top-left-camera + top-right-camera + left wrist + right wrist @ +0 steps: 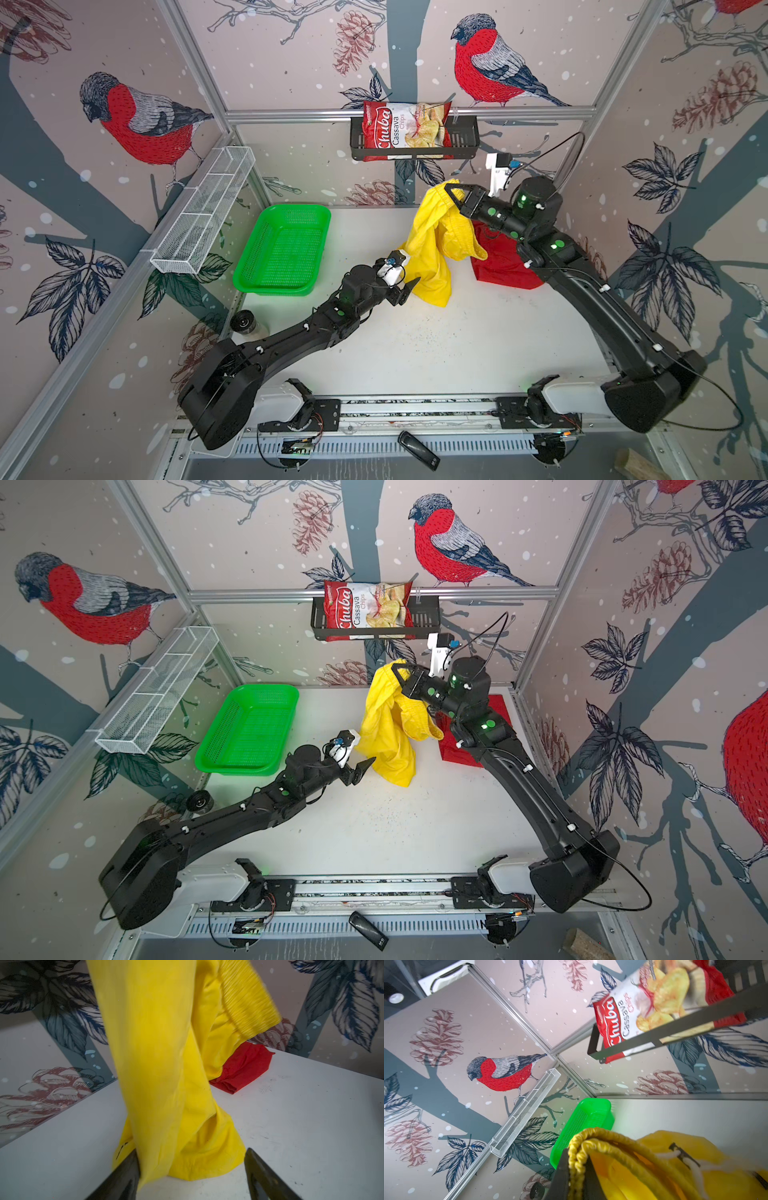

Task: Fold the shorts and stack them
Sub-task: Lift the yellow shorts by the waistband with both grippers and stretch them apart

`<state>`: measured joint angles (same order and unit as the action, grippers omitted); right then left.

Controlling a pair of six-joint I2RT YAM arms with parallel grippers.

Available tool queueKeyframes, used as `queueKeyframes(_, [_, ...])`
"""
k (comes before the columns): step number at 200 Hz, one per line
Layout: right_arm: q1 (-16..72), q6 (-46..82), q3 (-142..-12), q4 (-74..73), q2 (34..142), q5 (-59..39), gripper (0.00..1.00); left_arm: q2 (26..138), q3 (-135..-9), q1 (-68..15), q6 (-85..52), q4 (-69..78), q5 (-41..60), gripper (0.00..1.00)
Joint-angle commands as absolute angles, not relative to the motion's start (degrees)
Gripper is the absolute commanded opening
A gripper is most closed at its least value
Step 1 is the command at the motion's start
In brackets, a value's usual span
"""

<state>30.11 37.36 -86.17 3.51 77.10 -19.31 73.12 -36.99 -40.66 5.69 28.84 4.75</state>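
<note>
My left pincer (409,286) stood open, low over the middle of the desk (457,353). The yellow shorts (432,249) lay straight ahead of it — in the left wrist view a hanging leg sat at the mouth of the jaws, with cloth crossing one finger. The pair hung with its long axis upright, hem bunched on the desk and waistband up near the far edge. There my right pincer (451,193) was clamped on that waistband, holding the pair aloft. Under my right arm, by the desk's far right corner, the red shorts (503,262) lay folded flat. My left pincer was plainly nearer the hem — a short reach forward, I judged, would take it.
</note>
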Motion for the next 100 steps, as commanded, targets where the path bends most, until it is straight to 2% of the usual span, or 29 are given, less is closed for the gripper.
queueKeyframes(1, [30.36, 33.16, -90.61, 5.47, 77.66, -17.94, 0.11, 73.22, -36.08, -40.54, 4.62, 34.32, -1.03, 0.78])
queueKeyframes(26, [30.32, 29.92, -97.79, 12.44, 79.19, -18.27, 0.12, 73.89, -36.11, -39.19, 6.04, 35.44, 0.20, 0.79])
queueKeyframes(49, [29.68, 27.88, -103.29, 17.64, 80.45, -18.28, 0.12, 74.64, -33.85, -36.90, 7.39, 40.99, 5.36, 0.76])
queueKeyframes(100, [26.77, 27.53, -108.51, 20.87, 80.27, -19.50, 0.12, 75.74, -27.28, -36.30, 13.79, 51.17, 14.02, 0.75])
